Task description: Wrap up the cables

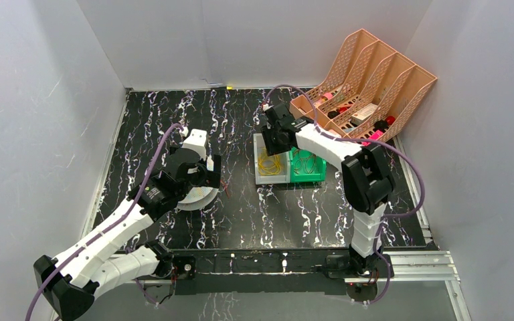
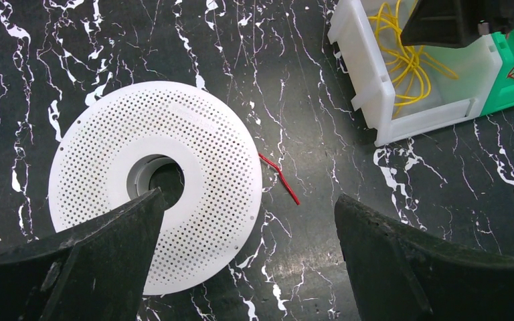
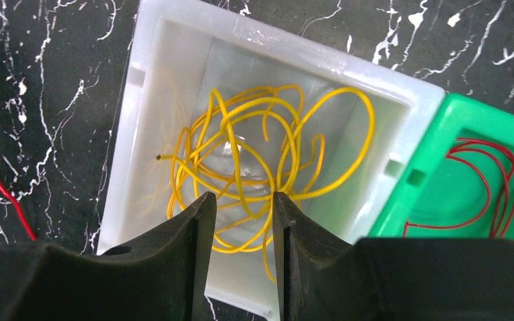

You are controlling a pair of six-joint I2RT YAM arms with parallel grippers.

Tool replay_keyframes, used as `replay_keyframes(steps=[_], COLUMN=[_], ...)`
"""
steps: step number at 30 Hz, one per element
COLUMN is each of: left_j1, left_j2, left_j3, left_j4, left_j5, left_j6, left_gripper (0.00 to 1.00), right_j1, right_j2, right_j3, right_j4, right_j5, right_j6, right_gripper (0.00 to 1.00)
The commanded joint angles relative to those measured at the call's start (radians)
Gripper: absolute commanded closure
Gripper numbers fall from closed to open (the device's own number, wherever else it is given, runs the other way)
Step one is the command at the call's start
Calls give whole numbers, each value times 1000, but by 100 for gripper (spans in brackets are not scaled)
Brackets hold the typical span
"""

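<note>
**Left fingers (image 2: 107, 261) spread wide, right fingers (image 3: 174, 261) narrowed over the cables (image 3: 254, 144)**

On the left, the arm (image 1: 107, 237) lay low, its elbow folded at the near corner and its forearm stretched up and inward. Its dark, wedge-shaped fingers stood as far apart as they go, holding nothing, poised above the spool (image 2: 194, 134). The right arm (image 1: 368, 184) rose from its base, bent sharply at the elbow and reached away and leftward, its wrist tipped down over the white bin (image 3: 401, 107). Its fingers stood a slim gap apart with yellow strands showing between them. Whether they touched any strand could not be told.

The tabletop (image 1: 241, 214) was glossy black with white marble veining. At its far right corner leaned a peach-coloured slotted file rack (image 1: 388, 67) of latticed plastic. The spool was a flat white ring, perforated all over, with a smooth band around its round hole. The white bin was milky, square plastic, touching a bright green bin (image 3: 455, 120). The cables lay inside the white bin as a loose tangle of thin yellow loops. A thin red wire (image 3: 502, 174) curled in the green bin, and another (image 2: 281, 177), kinked, lay at the spool's edge.
</note>
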Motion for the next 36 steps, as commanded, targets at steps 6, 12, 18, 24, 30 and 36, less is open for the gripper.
replay_keyframes(steps=[6,12,18,24,30,36], left_j1=[-2,-2,-2,-2,-2,-2], left_j2=[-20,-20,-17,-13,-12,-17], left_j3=[-4,-3,-2,0,1,1], left_j4=[-2,-5,-6,-7,-10,-13], left_j5=[-16,-25,-26,-28,-28,-25], left_j6=[16,21,23,24,23,21], left_gripper=[2,2,2,2,2,2], right_j1=[-18,-18,-20,-17,-16,-15], right_j2=[81,104,83,-28,-141,-223], right_j3=[84,83,83,113,156,187], right_j4=[47,51,50,21,-15,-21], right_j5=[-27,-50,-63,-73,-60,-62], right_j6=[-1,6,11,28,37,51], right_gripper=[59,67,95,100,100,100])
